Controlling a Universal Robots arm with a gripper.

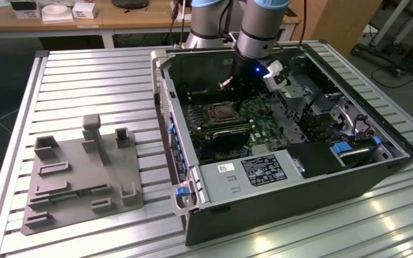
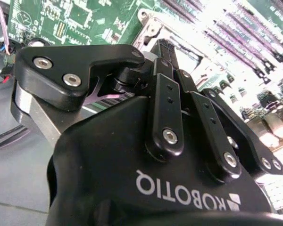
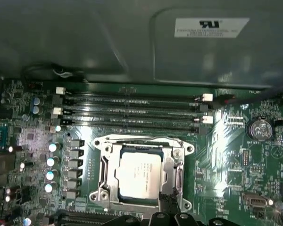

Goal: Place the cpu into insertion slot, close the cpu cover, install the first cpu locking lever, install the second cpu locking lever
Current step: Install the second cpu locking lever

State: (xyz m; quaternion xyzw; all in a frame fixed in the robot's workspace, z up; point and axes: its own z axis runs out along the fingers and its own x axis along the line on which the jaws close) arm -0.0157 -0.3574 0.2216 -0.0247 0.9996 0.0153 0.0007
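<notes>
On the exterior view's left, a grey fixture tray (image 1: 77, 177) lies on the slatted table (image 1: 99, 80), well apart from my work. To its right stands the open computer case (image 1: 292, 140), and I hang inside it over the green motherboard (image 3: 236, 155), my gripper (image 3: 167, 200) low at the socket's edge. The cpu (image 3: 139, 175) sits flat in the insertion slot (image 3: 105, 162), so I judge that step done. The cpu cover (image 3: 173, 162) lies down around the chip, its silvery frame ringing the metal top, which reads to me as closed. A thin wire locking lever (image 3: 139, 139) runs along the side toward the memory slots (image 3: 132, 113); whether it is latched I cannot tell. My fingertips (image 3: 165, 200) sit close together, nearly pinched, holding nothing I can see, touching or just beside the cover's rim.
</notes>
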